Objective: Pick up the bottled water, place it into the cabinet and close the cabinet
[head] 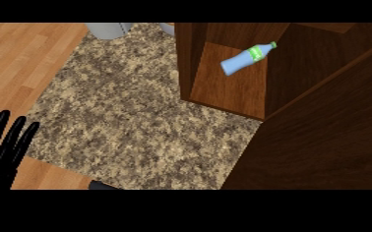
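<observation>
Inside cabinet (218,86), bottle (245,60) lies far from left hand (13,145)

left hand (12,150) cut by the left edge, mostly its straight upright fingers show, forearm out of the picture; grey container (109,29) cut by the top edge, only its lower part shows, kind cannot tell; second grey thing (167,28) near it, partly behind the cabinet (190,54) wall and cut at the top, cannot tell what; cabinet runs out at the top and right edges; cabinet door (320,142) cut by the right and bottom edges, covers part of the cabinet's inside; bottled water (243,61) label print too small to read; dark shape (102,186) at the bottom edge, cut off, cannot tell what
</observation>
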Tool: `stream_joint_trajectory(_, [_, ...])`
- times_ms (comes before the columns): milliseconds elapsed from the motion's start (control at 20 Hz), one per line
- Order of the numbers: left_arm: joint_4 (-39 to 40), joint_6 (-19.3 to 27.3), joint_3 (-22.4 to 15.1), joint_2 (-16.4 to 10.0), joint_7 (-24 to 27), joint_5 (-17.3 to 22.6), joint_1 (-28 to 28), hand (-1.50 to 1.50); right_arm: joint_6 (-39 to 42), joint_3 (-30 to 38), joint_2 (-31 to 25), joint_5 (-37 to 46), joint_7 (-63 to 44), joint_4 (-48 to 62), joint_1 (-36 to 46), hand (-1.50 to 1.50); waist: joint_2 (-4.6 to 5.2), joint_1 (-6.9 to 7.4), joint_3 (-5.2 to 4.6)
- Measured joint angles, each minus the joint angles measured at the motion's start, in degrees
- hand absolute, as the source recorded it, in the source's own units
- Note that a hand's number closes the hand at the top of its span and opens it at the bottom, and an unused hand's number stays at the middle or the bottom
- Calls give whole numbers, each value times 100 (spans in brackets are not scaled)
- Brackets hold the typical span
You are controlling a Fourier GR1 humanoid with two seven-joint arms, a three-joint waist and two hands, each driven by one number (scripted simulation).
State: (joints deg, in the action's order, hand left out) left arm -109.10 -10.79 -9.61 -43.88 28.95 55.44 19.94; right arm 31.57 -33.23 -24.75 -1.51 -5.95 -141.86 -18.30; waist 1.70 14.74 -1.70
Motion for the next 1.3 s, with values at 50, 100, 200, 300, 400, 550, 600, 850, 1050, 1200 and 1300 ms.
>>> stream_joint_trajectory(50, [10, -17, 7, -6, -2, 10, 6, -150, 26, -1, -1, -6, -33, 5, 61, 150, 5, 9, -2])
stream_joint_trajectory(100, [15, -27, 23, -18, -6, 20, 7, -150, 50, -5, 1, -14, -70, 9, 115, 150, 5, 0, 0])
stream_joint_trajectory(200, [36, -66, 48, -39, -13, 49, 11, -150, 99, -9, 8, -36, -122, 18, 188, 150, 17, -5, -4])
stream_joint_trajectory(300, [55, -94, 65, -43, -6, 60, 14, -150, 141, -12, 30, -70, -152, 34, 225, 150, 32, -8, -8])
stream_joint_trajectory(400, [65, -122, 94, -52, 3, 75, 1, -150, 186, -15, 59, -146, -156, 67, 245, 150, 61, 12, -11])
stream_joint_trajectory(550, [58, -167, 104, -57, 9, 85, -28, -150, 250, -29, 107, -352, -142, 152, 259, 150, 116, 59, -11])
stream_joint_trajectory(600, [58, -185, 108, -57, 15, 87, -40, -150, 277, -34, 122, -438, -128, 190, 268, 150, 137, 90, -12])
stream_joint_trajectory(850, [66, -246, 162, -90, 19, 104, -92, -150, 380, -41, 210, -847, -63, 377, 299, 150, 198, 183, -5])
stream_joint_trajectory(1050, [124, -295, 202, -114, 18, 121, -106, -150, 301, -33, 357, -1147, -213, 586, 409, 150, 224, 161, 6])
stream_joint_trajectory(1200, [161, -324, 236, -131, 9, 152, -114, -150, 166, 20, 526, -1237, -512, 791, 736, 150, 199, 120, 18])
stream_joint_trajectory(1300, [190, -330, 246, -135, 2, 157, -124, -150, 115, 100, 608, -1235, -733, 966, 1048, 150, 182, 97, 24])
